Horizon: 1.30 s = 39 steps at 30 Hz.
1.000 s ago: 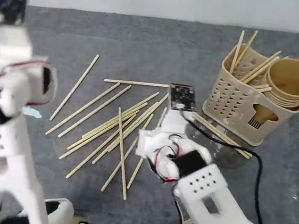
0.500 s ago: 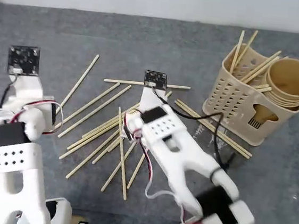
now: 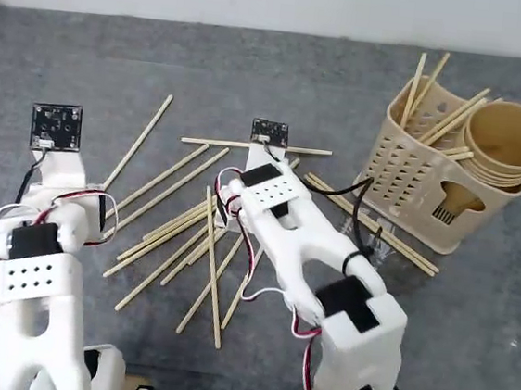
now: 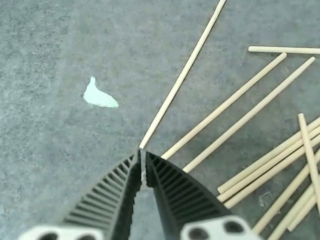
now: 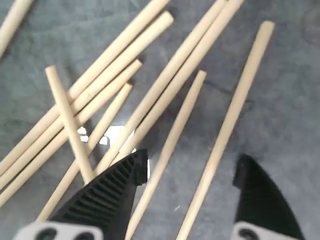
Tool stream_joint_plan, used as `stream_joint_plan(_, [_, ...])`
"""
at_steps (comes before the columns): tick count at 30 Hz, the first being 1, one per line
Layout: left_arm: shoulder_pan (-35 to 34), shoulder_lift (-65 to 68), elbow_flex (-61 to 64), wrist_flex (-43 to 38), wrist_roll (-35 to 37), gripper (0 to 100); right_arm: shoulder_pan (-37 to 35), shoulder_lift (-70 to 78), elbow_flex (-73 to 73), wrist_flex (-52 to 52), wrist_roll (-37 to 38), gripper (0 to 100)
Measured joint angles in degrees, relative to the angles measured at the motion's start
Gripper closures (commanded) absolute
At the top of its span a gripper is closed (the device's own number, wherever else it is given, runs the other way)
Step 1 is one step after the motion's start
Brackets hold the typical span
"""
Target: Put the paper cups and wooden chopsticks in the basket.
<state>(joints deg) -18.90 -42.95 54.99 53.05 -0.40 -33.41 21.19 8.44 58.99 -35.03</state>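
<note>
Surface: grey mat, with a pale wall along the far edge.

Near left: left arm. The left gripper is clenched with nothing between its jaws. Its tips sit at the near end of a lone chopstick. A pale scrap lies on the mat to the left of that stick.

Near centre: right arm, reaching far-left over the pile. The right gripper is released and spread wide, low over the mat, and two sticks from the pile pass between its jaws.

Centre: loose chopsticks, many of them, flat on the mat and fanned and crossing. One stick lies crosswise at the far edge of the pile.

Right of centre: two sticks side by side on the mat, just beside the basket's near wall.

Far right: basket, beige and perforated, standing upright. Nested cups fill its right compartment. Several more chopsticks stand tilted in its left compartment.
</note>
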Motion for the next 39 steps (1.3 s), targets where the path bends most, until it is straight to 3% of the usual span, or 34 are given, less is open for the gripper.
stream_joint_plan(5, [0.0,0.0,2.02,-0.53,0.0,99,0.26,1.76,-1.32,0.0,0.09,72.9])
stream_joint_plan(10, [0.0,0.0,6.33,-5.45,0.0,99,2.81,1.93,-1.14,0.18,0.0,99.8])
stream_joint_plan(13, [0.0,0.0,7.56,-7.21,0.0,99,4.4,1.58,-1.05,0.88,0.53,94.8])
stream_joint_plan(16, [0.0,0.0,8.53,-8.62,0.0,99,4.75,2.11,-1.23,0.79,1.14,99.3])
stream_joint_plan(29, [0.0,0.0,10.81,-12.92,0.0,99,4.84,0.97,-1.14,0.7,5.45,99.1])
stream_joint_plan(39, [0.0,0.0,10.81,-12.92,0.0,99,7.03,-13.45,-1.14,0.7,12.84,99.1])
